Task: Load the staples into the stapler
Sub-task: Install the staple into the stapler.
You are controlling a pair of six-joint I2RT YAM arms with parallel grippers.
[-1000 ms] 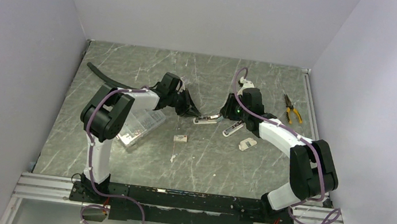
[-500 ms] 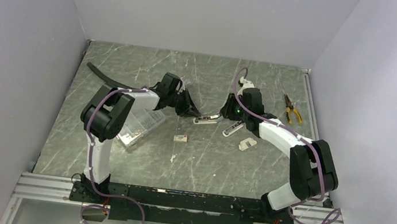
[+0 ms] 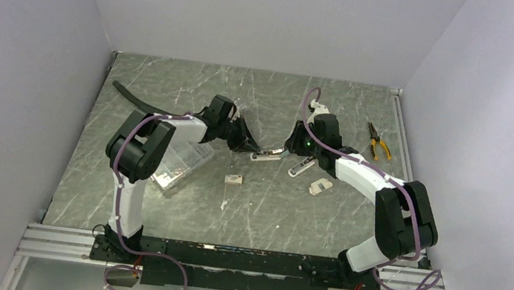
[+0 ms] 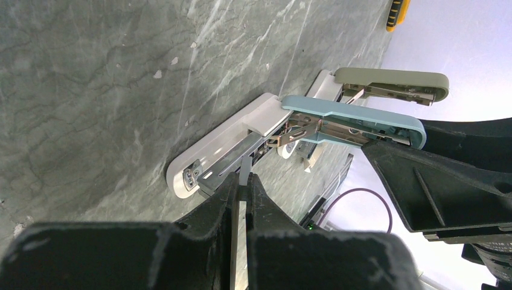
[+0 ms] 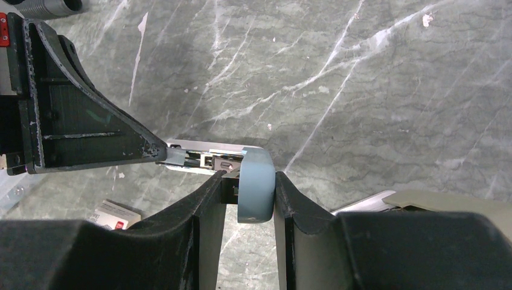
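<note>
- Barely any change over the last second: both arms hold the same pose at the stapler (image 3: 265,157).
- Right fingers (image 5: 214,190) pinch its blue lid, propped open.
- Left fingers (image 4: 229,196) clamp a grey strip (image 4: 245,172), likely staples, at the open channel but not seated.
- Staple box (image 3: 234,179) lies on the counter (image 3: 171,89), near the stapler but apart.

The light falls from above, even and soft; on the table (image 3: 172,81) my arms throw only faint shadows. In the left wrist view my left fingers (image 4: 211,226) at the bottom edge are dark and a little blurred, and the upper right is washed pale. My right fingers (image 5: 205,208) are equally dark.
</note>
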